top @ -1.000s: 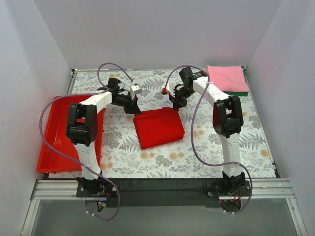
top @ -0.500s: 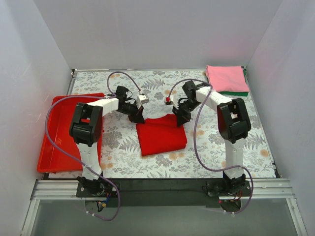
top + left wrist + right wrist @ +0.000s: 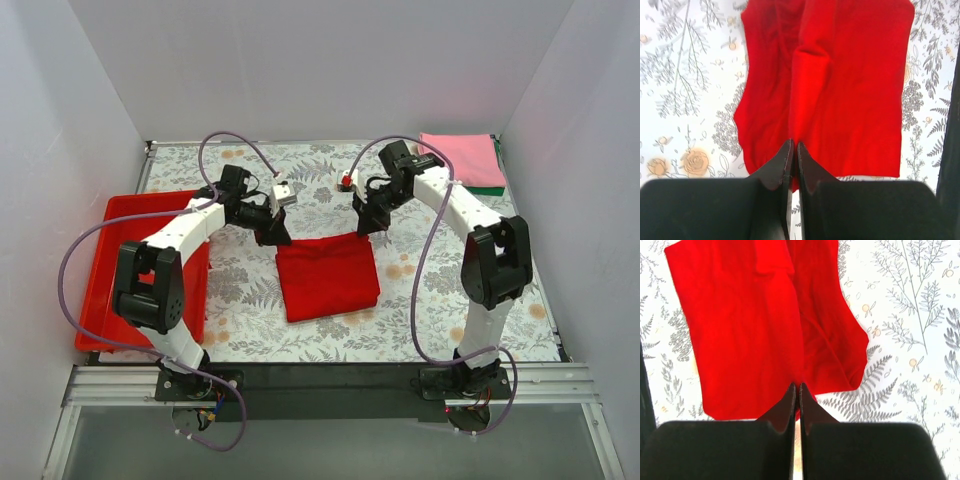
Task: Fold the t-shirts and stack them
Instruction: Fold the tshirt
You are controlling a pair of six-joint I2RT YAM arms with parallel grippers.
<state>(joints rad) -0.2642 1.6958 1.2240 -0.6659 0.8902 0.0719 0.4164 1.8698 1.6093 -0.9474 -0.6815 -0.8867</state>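
Note:
The bright red t-shirt (image 3: 328, 276) is held up by its far edge over the middle of the table. My left gripper (image 3: 278, 237) is at its far left corner and my right gripper (image 3: 365, 226) at its far right corner. In the left wrist view the gripper (image 3: 794, 146) is shut with red cloth (image 3: 850, 85) showing between the jaws. In the right wrist view the gripper (image 3: 797, 386) is likewise shut on the shirt's edge (image 3: 740, 330). The pink t-shirt (image 3: 459, 157) lies folded at the far right on top of the dark green one (image 3: 486, 189).
A rigid red tray (image 3: 105, 305) sits at the left edge of the floral table cover (image 3: 450, 300). White walls close in the back and both sides. Purple cables loop above both arms.
The red t-shirt has slid a little nearer and its far edge is straighter. Both grippers stayed at its far corners; the arms' elbows swung outward.

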